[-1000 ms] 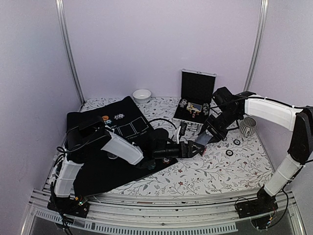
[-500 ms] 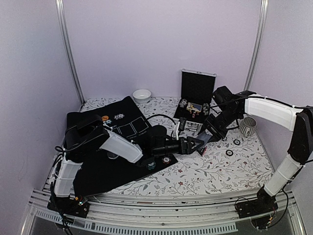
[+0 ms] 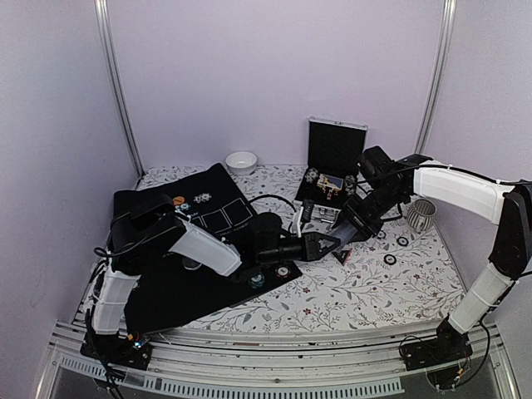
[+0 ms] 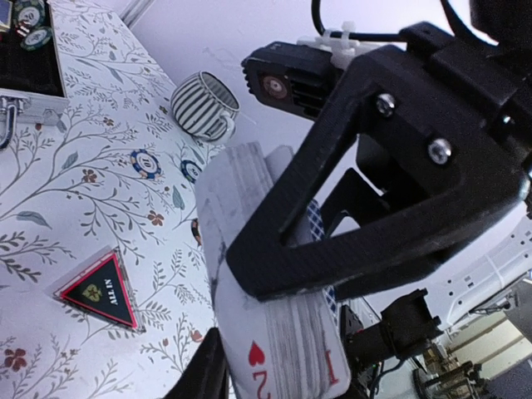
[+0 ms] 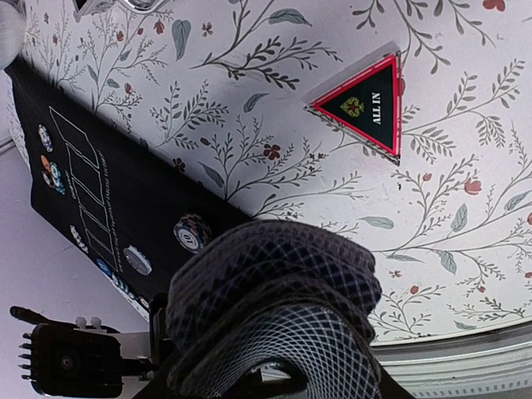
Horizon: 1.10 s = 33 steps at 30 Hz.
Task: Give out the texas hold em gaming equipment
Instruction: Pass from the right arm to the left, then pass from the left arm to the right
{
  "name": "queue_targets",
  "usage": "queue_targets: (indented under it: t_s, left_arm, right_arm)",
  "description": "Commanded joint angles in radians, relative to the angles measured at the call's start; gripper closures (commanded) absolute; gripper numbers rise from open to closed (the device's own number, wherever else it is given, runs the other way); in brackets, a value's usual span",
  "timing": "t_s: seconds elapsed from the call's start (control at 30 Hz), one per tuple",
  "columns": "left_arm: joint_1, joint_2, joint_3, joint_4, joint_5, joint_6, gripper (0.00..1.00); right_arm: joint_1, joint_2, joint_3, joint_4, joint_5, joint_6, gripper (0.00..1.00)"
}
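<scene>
Just above the triangular marker, the right gripper pinches the deck. It sits dead ahead of the left gripper, between its jaws; whether they grip, can't tell.

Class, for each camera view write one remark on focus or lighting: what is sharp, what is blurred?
Top external: even, purplish light, no hard shadows. Left wrist: triangular marker sharp, wall behind washed out. Right wrist: deck of cards near the lens blurred, tablecloth print sharp.
</scene>
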Motion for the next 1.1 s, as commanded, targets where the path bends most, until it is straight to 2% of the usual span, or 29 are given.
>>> queue_targets:
  t_s: [0.0, 0.1, 0.2, 0.27, 0.33, 0.37, 0.4, 0.57, 0.67, 0.8, 0.9, 1.07]
  left_arm:
    - [0.015, -0.006, -0.012, 0.045, 0.000, -0.014, 0.81]
    - [0.016, -0.015, -0.019, 0.045, -0.004, -0.004, 0.98]
    - [0.021, -0.017, -0.021, 0.040, 0.003, -0.005, 1.00]
    - [0.025, -0.021, -0.026, 0.036, 0.007, -0.009, 1.00]
    - [0.033, -0.037, -0.036, 0.002, 0.008, -0.002, 1.00]
    - [0.039, -0.050, -0.039, -0.037, 0.006, 0.010, 1.00]
    - [0.046, -0.068, -0.040, -0.078, 0.007, 0.034, 1.00]
    - [0.063, -0.201, -0.061, -0.291, 0.020, 0.219, 1.00]
    - [0.093, -0.322, -0.114, -0.320, 0.105, 0.243, 1.00]
    - [0.141, -0.434, -0.156, -0.336, 0.300, 0.228, 1.00]
    - [0.148, -0.518, -0.162, -0.393, 0.423, 0.260, 1.00]
    - [0.149, -0.625, -0.166, -0.487, 0.492, 0.303, 1.00]
  right_arm:
    - [0.037, -0.003, 0.017, 0.014, -0.066, 0.001, 0.55]
    - [0.041, -0.006, 0.017, 0.014, -0.063, 0.004, 0.55]
    - [0.044, -0.008, 0.012, 0.013, -0.059, 0.007, 0.55]
    - [0.043, -0.009, 0.015, 0.008, -0.047, 0.002, 0.49]
    - [0.043, -0.004, 0.034, -0.003, -0.022, -0.033, 0.29]
    - [0.041, -0.001, 0.052, -0.015, 0.002, -0.061, 0.11]
    - [0.042, 0.007, 0.073, -0.027, 0.031, -0.109, 0.00]
    - [0.041, -0.057, 0.116, -0.004, 0.119, -0.461, 0.01]
    - [0.037, -0.165, 0.112, 0.045, 0.125, -0.635, 0.01]
    - [0.038, -0.289, 0.048, 0.138, -0.022, -0.904, 0.01]
    - [0.038, -0.330, 0.024, 0.189, -0.140, -1.018, 0.01]
    - [0.049, -0.398, -0.049, 0.372, -0.465, -1.078, 0.01]
